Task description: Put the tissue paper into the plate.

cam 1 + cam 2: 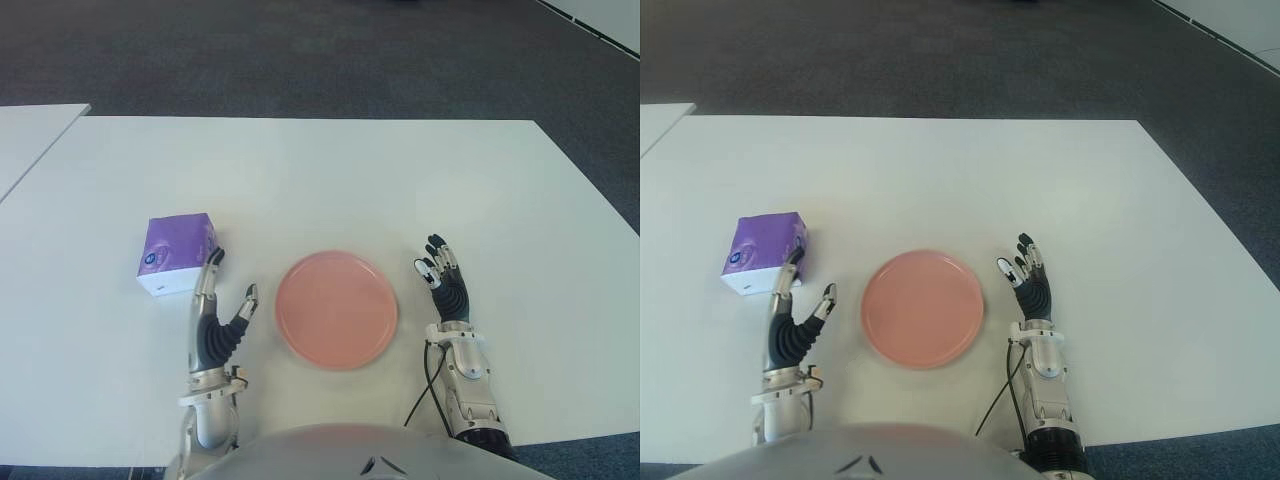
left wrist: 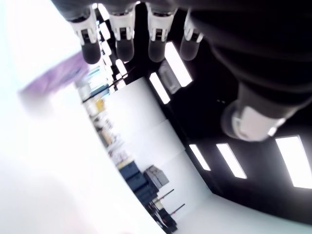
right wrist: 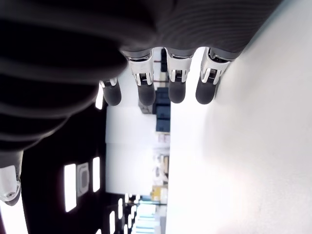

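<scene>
1. My left hand (image 1: 215, 325) is up with fingers spread, thumb out, holding nothing. Its fingertips sit just beside the tissue pack (image 1: 178, 254), at the pack's near right corner; I can't tell if they touch it.
2. The tissue pack lies on the table (image 1: 330, 170) toward its left edge, well apart from the plate (image 1: 336, 309), which is near the middle of the table.
3. My right hand (image 1: 448, 290) shows just right of the plate, fingers straight and relaxed, empty.
4. Risk: the pack is soft and boxy, so a shallow pinch on one corner could let it swing or slip out mid-carry.
5. Risk: reaching in with fingers spread could shove the pack further toward the left edge instead of closing around it.
6. Risk: the plate is shallow; a late release could leave the pack hanging over the rim or nudge the plate.
</scene>
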Robot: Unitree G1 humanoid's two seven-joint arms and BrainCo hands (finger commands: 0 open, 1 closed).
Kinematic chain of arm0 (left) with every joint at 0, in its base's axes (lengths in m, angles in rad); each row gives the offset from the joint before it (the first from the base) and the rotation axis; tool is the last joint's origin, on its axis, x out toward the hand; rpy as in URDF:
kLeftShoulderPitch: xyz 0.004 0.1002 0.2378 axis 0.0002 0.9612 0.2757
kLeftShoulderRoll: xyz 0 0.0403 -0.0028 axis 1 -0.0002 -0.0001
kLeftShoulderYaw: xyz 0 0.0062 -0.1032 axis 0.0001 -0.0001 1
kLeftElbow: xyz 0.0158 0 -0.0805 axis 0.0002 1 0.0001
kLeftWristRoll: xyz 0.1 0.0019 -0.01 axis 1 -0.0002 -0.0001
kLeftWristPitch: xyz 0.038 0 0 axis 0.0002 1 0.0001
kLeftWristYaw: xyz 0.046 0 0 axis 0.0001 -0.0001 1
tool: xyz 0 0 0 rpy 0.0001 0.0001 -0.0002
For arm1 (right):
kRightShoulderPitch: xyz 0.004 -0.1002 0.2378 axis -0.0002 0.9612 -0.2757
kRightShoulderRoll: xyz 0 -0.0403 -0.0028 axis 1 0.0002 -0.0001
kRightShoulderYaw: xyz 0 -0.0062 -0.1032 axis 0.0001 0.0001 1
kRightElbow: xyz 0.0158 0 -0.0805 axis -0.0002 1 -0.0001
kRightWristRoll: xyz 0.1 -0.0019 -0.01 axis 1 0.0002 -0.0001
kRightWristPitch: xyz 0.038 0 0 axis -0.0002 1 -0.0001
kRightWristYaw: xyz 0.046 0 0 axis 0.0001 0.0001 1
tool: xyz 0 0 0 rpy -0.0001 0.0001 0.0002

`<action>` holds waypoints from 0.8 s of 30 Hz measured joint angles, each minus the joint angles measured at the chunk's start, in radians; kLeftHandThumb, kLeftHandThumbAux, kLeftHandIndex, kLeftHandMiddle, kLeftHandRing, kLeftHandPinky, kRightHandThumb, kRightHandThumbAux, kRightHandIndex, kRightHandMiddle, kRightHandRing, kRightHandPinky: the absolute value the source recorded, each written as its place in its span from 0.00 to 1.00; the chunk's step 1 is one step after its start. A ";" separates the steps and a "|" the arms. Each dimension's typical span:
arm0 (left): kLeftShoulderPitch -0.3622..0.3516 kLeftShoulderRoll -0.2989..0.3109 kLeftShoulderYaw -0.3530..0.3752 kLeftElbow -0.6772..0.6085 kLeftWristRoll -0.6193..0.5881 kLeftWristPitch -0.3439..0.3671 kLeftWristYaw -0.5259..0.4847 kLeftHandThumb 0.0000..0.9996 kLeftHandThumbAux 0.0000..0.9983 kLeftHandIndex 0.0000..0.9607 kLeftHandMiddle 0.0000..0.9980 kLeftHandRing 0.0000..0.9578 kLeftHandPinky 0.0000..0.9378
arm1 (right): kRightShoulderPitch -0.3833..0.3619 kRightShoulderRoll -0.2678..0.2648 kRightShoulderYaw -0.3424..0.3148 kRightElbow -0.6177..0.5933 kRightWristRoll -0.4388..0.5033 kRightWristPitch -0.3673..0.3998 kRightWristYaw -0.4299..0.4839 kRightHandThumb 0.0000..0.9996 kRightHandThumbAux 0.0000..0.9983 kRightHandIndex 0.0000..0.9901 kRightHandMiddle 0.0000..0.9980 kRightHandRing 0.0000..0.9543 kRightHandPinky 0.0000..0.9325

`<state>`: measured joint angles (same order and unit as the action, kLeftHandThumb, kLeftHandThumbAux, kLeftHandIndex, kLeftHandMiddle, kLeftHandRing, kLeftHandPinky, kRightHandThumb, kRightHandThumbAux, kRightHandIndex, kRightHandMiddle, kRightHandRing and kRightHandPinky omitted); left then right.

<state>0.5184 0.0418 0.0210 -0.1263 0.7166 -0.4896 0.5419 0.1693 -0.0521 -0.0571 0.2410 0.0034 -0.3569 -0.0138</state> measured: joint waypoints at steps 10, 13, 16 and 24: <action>-0.148 0.287 0.096 0.037 0.374 0.138 0.313 0.34 0.41 0.09 0.07 0.04 0.02 | -0.001 0.004 -0.001 0.011 0.000 0.001 -0.008 0.23 0.49 0.00 0.03 0.00 0.00; -0.192 0.328 0.083 0.087 0.424 0.192 0.348 0.32 0.39 0.08 0.06 0.03 0.01 | -0.003 0.005 0.000 0.013 -0.001 0.001 -0.011 0.23 0.49 0.00 0.03 0.00 0.00; -0.233 0.358 0.073 0.134 0.455 0.236 0.370 0.30 0.38 0.07 0.05 0.02 0.00 | -0.008 0.008 0.000 0.016 -0.002 0.001 -0.012 0.23 0.49 0.00 0.03 0.00 0.00; -0.302 0.426 0.042 0.189 0.481 0.327 0.390 0.26 0.35 0.05 0.05 0.02 0.00 | -0.017 0.011 0.000 0.022 -0.001 0.001 -0.012 0.24 0.51 0.00 0.03 0.00 0.00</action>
<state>0.2160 0.4676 0.0634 0.0627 1.1976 -0.1623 0.9316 0.1519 -0.0408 -0.0575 0.2634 0.0027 -0.3562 -0.0256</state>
